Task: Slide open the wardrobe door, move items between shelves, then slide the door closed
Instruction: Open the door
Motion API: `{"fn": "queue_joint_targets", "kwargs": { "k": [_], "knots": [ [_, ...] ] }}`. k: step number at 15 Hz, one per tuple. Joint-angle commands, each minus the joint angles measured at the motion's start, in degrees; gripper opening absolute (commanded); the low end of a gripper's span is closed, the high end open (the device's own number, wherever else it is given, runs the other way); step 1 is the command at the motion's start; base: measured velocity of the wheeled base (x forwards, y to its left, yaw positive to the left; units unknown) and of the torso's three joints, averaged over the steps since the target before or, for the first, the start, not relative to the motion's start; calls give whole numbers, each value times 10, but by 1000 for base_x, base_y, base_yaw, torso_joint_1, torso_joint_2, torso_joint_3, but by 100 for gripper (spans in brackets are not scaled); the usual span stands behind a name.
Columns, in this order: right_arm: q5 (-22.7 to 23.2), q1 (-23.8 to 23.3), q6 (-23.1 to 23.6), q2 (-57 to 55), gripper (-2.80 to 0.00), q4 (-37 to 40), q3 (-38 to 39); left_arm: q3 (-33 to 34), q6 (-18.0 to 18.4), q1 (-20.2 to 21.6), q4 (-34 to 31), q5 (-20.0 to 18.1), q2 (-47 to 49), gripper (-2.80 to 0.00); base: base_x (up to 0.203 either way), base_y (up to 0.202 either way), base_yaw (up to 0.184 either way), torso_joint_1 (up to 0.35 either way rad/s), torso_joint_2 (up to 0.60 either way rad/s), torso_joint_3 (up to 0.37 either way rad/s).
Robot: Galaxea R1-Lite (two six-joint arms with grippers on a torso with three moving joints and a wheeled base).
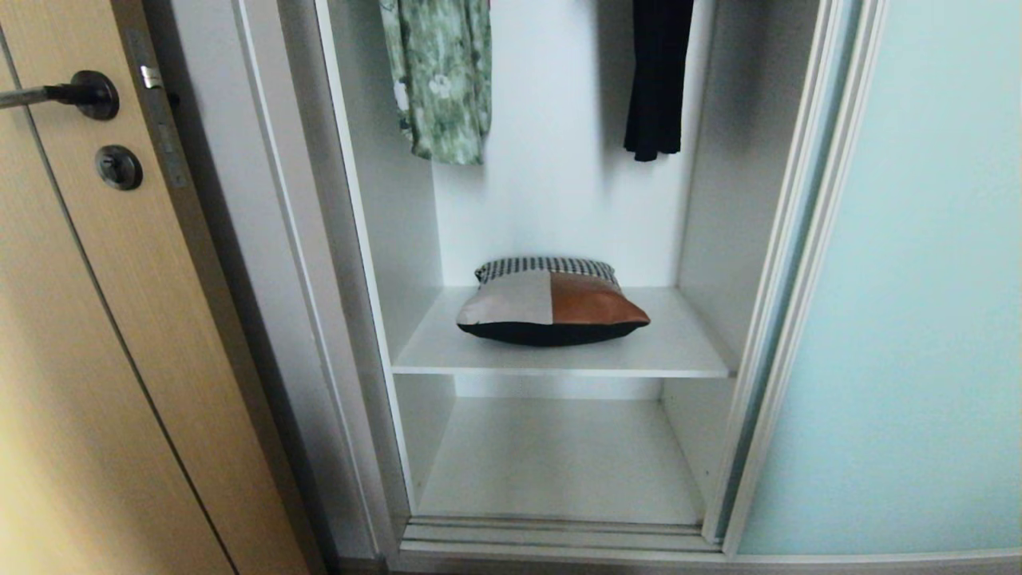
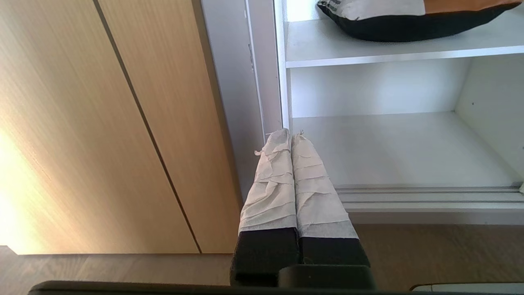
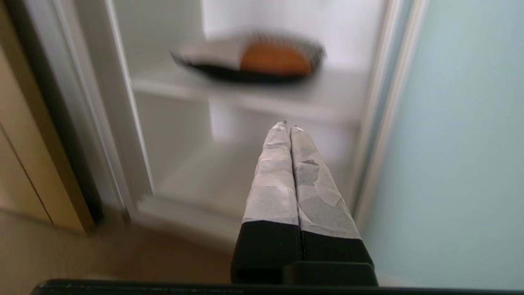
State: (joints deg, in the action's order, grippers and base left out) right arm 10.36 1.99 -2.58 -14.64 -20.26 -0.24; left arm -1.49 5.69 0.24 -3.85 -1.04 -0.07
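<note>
door (image 1: 902, 303) slid open to the right, items (image 1: 551, 307) centred on the upper shelf (image 1: 679, 351), long axis along its front edge; right gripper (image 3: 287, 127), pressed together and empty, points up at them and looks farther than the closed left gripper (image 2: 290, 135) by the lower shelf (image 2: 389, 147).

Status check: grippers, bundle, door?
Left gripper and right gripper shut, empty, outside wardrobe. Bundle on upper shelf; lower shelf bare. Door slid open right. Nothing blocking.
</note>
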Motion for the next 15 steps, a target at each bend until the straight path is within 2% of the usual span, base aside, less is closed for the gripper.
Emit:
{"fn": "queue_joint_targets", "kwargs": {
  "k": [1,2,4,5,6,7,8,12,13,14,15],
  "knots": [
    [-7,-14,2,129,-280,174,-13,0,0,0,0,0,1,-280,0,0,0,0,0,0],
    [-16,-17,-5,145,-280,220,-25,0,-1,0,0,1,1,-280,0,0,0,0,0,0],
    [-63,-19,-59,146,-280,236,-27,0,-1,0,0,1,1,-280,0,0,0,0,0,0],
    [-69,-19,-92,146,-280,260,-31,0,-1,0,0,0,1,-280,0,0,0,0,0,0],
    [-72,-20,-105,147,-280,274,-36,0,-1,0,0,1,1,-280,0,0,0,0,0,0],
    [-79,-20,-101,147,-280,266,-34,0,-1,0,0,1,1,-280,0,0,0,0,0,0],
    [-86,-20,-74,147,-280,251,-30,0,-1,0,0,0,1,-280,0,0,0,0,0,0],
    [-42,-19,49,146,-280,232,-29,0,-1,0,0,0,1,-280,0,0,0,0,0,0],
    [-37,-19,61,145,-280,209,-23,0,-1,0,0,1,1,-280,0,0,0,0,0,0],
    [-37,-19,45,144,-280,225,-26,0,-1,0,0,0,1,-280,0,0,0,0,0,0],
    [-37,-19,-9,144,-280,266,-37,0,-1,0,0,0,1,-280,0,0,0,0,0,0]
  ]
}}
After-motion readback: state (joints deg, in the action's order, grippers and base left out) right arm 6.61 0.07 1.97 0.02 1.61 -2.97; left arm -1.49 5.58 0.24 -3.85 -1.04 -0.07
